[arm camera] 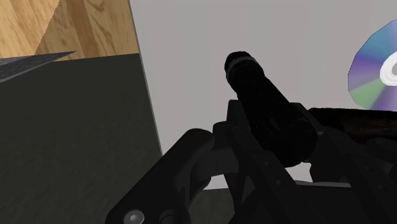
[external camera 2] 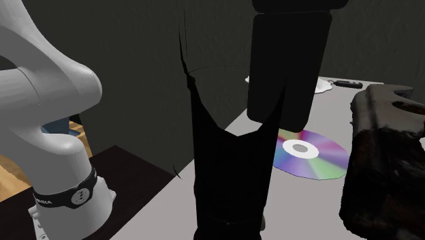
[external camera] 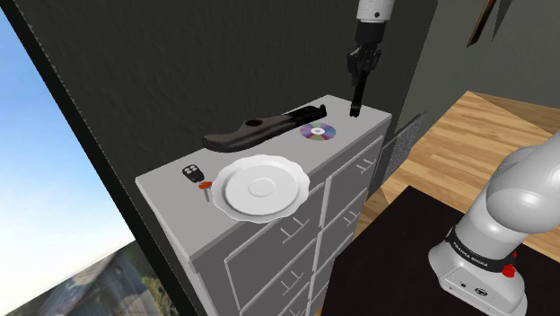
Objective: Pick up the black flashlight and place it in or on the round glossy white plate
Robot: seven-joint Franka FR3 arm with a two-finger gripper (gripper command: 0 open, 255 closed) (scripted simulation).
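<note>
A black flashlight hangs upright from my gripper, which is shut on its upper end, just above the far right corner of the grey dresser top. In the second exterior view the flashlight is a tall black column with a black finger against it. From the wrist, the flashlight points down at the dresser top between the fingers. The round glossy white plate lies at the dresser's front, well to the shoulder view's left of the gripper and apart from it.
A rainbow CD lies between flashlight and plate; CD. A long black curved object runs along the wall side. A key fob and a small orange item sit left of the plate. A dark wall stands close behind.
</note>
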